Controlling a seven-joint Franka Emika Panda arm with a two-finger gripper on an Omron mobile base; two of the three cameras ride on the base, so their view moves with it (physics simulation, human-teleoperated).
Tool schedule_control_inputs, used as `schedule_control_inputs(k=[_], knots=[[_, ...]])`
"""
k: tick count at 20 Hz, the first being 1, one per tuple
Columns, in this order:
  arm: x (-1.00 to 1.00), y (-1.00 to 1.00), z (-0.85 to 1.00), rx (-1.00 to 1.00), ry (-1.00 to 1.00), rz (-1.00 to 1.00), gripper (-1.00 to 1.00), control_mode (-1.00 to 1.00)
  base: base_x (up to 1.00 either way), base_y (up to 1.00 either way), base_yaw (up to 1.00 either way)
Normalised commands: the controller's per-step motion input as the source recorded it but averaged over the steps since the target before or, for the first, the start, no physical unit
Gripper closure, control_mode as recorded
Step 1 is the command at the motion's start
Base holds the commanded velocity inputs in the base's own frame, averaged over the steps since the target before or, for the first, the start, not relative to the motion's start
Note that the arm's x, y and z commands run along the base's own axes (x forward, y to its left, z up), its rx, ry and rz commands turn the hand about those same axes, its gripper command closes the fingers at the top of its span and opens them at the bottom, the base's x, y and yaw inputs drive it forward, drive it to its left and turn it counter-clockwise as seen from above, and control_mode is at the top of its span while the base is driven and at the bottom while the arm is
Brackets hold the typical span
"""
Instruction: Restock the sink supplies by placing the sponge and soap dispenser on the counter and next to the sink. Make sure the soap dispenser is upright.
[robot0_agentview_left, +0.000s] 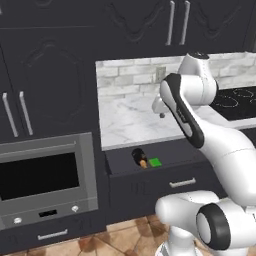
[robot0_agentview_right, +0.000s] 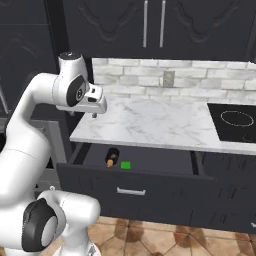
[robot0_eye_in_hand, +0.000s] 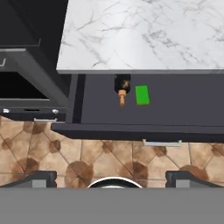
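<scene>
The soap dispenser (robot0_eye_in_hand: 122, 87), a black bottle with an orange nozzle, lies on its side in an open dark drawer (robot0_eye_in_hand: 183, 105) under the counter (robot0_eye_in_hand: 140, 35). The green sponge (robot0_eye_in_hand: 141, 95) lies flat just beside it. Both also show in the base views: soap dispenser (robot0_agentview_left: 139, 157) (robot0_agentview_right: 111, 157), sponge (robot0_agentview_left: 155, 162) (robot0_agentview_right: 125, 165). My gripper (robot0_eye_in_hand: 112, 179) (robot0_agentview_right: 83, 114) (robot0_agentview_left: 161, 114) hangs open and empty in front of the counter, well above the drawer, looking down on it. The sink is out of view.
An oven (robot0_agentview_left: 45, 175) stands left of the drawer. A black cooktop (robot0_agentview_right: 235, 122) is set in the counter (robot0_agentview_right: 150, 122) on the right. The drawer front with its metal handle (robot0_eye_in_hand: 162, 142) juts out over the tiled floor (robot0_eye_in_hand: 65, 157). Dark wall cabinets (robot0_agentview_right: 150, 25) hang above.
</scene>
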Motion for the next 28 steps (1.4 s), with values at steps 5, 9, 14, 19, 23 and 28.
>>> schedule_control_inputs(k=[5,9,14,19,23,28], knots=[[0.0,0.0,0.0,0.0,0.0,0.0,-1.0,1.0,0.12,-0.56,0.0],[0.0,0.0,0.0,0.0,0.0,0.0,-1.0,1.0,0.19,-0.47,0.0],[0.0,0.0,0.0,0.0,0.0,0.0,-1.0,1.0,0.3,-0.33,0.0],[0.0,0.0,0.0,0.0,0.0,0.0,-1.0,1.0,0.1,-0.21,0.0],[0.01,0.0,0.0,0.0,0.0,0.0,-1.0,-1.0,0.0,0.0,0.0],[0.59,0.01,-0.57,0.0,0.06,-0.03,-1.0,-1.0,0.0,0.0,0.0]])
